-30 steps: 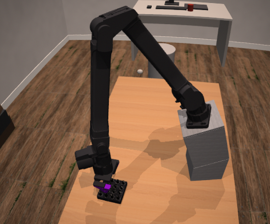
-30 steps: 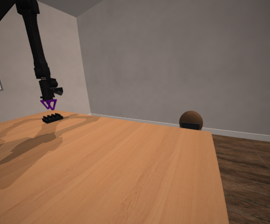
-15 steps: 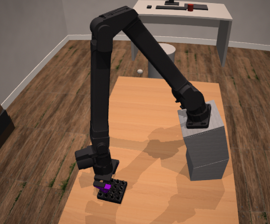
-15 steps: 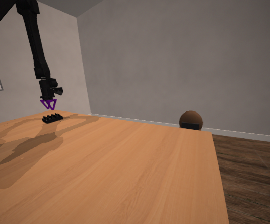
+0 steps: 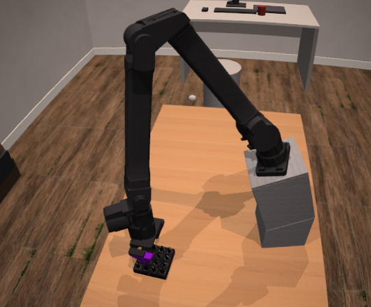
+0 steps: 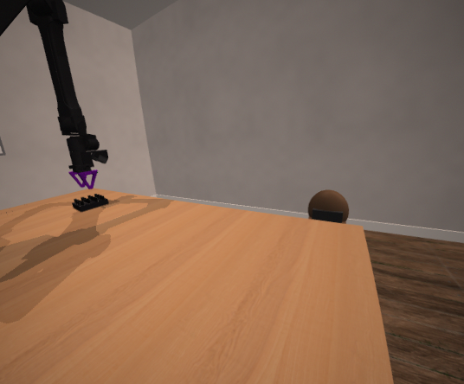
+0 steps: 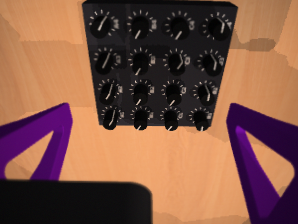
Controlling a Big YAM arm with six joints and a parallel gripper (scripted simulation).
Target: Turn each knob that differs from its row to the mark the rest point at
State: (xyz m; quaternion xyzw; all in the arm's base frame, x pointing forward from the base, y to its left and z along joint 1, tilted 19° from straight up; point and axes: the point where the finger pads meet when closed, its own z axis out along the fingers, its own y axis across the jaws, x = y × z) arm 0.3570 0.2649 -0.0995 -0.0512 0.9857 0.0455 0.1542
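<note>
Right now the jaws hang spread wide above the knob box (image 7: 159, 62), gripping nothing; the 2 purple fingers frame the wrist view at left and right, well apart from each other and clear of every knob. Seen from the exterior view, the gripper (image 6: 84, 181) hovers just above the knob box (image 6: 90, 201) without touching it.

The knob box (image 5: 155, 263) stands flat near the corner of the worktop (image 5: 202, 145) farthest from the arm's grey pedestal (image 5: 282, 204), close to the worktop's edge. It is a black square panel carrying 16 knobs in a 4 by 4 grid, each with a white line and a ring of pale marks. In the wrist view most lines lean the same way, toward the lower left, while a few in the right-hand column point toward the upper left instead. The printed names are too small to read, and no socket shows.
</note>
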